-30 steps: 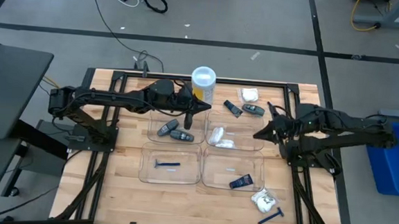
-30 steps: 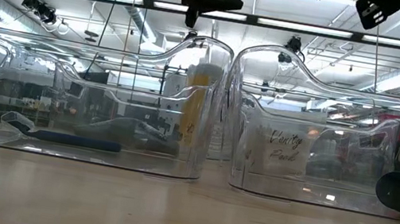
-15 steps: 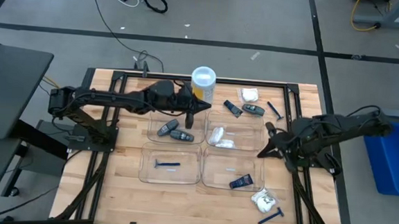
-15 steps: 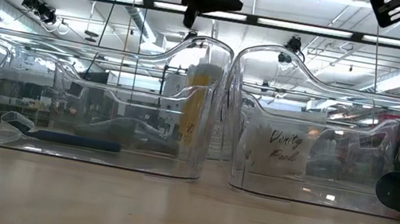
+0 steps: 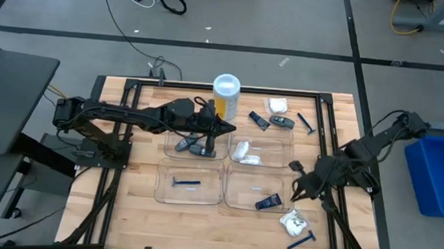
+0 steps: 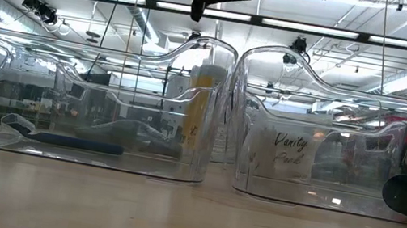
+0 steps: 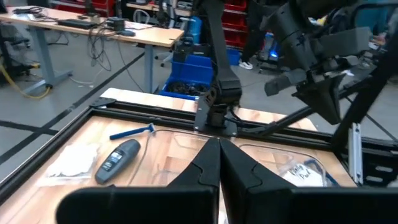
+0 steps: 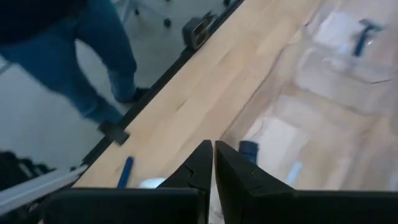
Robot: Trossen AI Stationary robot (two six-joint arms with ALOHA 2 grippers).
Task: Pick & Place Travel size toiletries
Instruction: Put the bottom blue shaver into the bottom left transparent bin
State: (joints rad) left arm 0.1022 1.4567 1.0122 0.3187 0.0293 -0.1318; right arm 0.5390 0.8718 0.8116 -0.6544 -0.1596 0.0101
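seen from the high view, left gripper (image 5: pixel 228 128) hangs over the back-left clear plastic rectangular tray (image 5: pixel 171 150) holding two grey oval sticks (image 5: pixel 194 146); right gripper (image 5: pixel 293 192) sits just beside the dark blue flat tube (image 5: pixel 267 201). left wrist view: fingers (image 7: pixel 205 167) pressed together, empty. right wrist view: fingers (image 8: pixel 198 165) together, empty.

I see the yellow canister (image 5: pixel 225 94) upright at the table's far edge; four clear trays (image 5: pixel 190 186) mid-table; blue bin (image 5: pixel 435 175) beside the table; person's legs (image 8: pixel 93 59) alongside.
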